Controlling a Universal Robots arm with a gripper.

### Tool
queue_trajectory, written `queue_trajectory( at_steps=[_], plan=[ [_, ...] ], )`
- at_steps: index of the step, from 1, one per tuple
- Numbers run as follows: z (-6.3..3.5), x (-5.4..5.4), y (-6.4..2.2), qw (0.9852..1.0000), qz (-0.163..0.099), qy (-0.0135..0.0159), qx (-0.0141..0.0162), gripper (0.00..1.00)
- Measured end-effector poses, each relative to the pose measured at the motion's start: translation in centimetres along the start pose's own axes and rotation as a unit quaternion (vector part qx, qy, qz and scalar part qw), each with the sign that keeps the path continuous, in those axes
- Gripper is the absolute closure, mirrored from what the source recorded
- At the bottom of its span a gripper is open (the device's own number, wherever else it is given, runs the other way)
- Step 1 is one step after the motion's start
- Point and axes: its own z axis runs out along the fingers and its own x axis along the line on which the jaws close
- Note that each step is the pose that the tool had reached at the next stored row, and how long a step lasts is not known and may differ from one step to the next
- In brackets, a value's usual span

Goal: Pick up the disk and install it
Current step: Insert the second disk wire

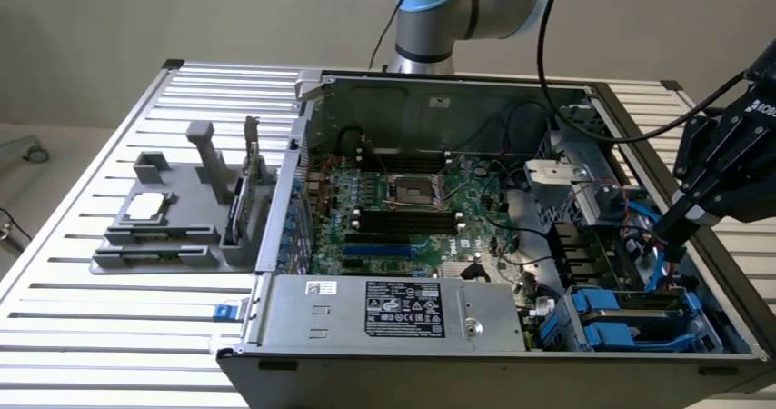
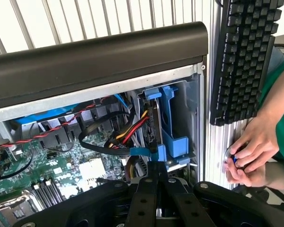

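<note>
Exterior view: an open computer case [image 1: 485,354] lies on a slatted metal table [image 1: 73,336], its motherboard [image 1: 401,218] facing up. At the right edge of the frame the black gripper [image 1: 675,229] reaches down over the case's right side, its fingers clenched together with nothing between them. Just below it, at the lower right of the frame, the disk [image 1: 637,318] sits in the drive bay, its blue carrier showing on both sides. A power supply [image 1: 388,309] with a white label fills the lower middle of the case. At the left of the frame a grey fixture [image 1: 182,218] stands on the table. The arm's base [image 1: 461,9] rises at the top centre.

Wrist view: the gripper [image 2: 157,177] comes in from the bottom centre, fingers closed and empty, its tip close to the blue carrier of the disk [image 2: 168,127], which stands in the bay at the centre right among red, yellow and black cables [image 2: 128,132]. At the upper right lies a black keyboard [image 2: 246,56]. A person's hands [image 2: 248,156] rest at the right edge.
</note>
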Motion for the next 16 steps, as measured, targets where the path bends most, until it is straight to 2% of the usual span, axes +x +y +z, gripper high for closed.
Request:
queue_trajectory(
  at_steps=[5, 6, 16],
  plan=[
    [-0.02, 0.00, 0.06, 1.0000, -0.001, -0.0009, -0.0006, 0.88],
    [-0.02, 0.00, 0.07, 1.0000, -0.002, -0.0009, -0.0007, 0.82],
    [0.00, -0.27, 0.32, 1.0000, -0.003, -0.0031, -0.0017, 0.80]
  ],
)
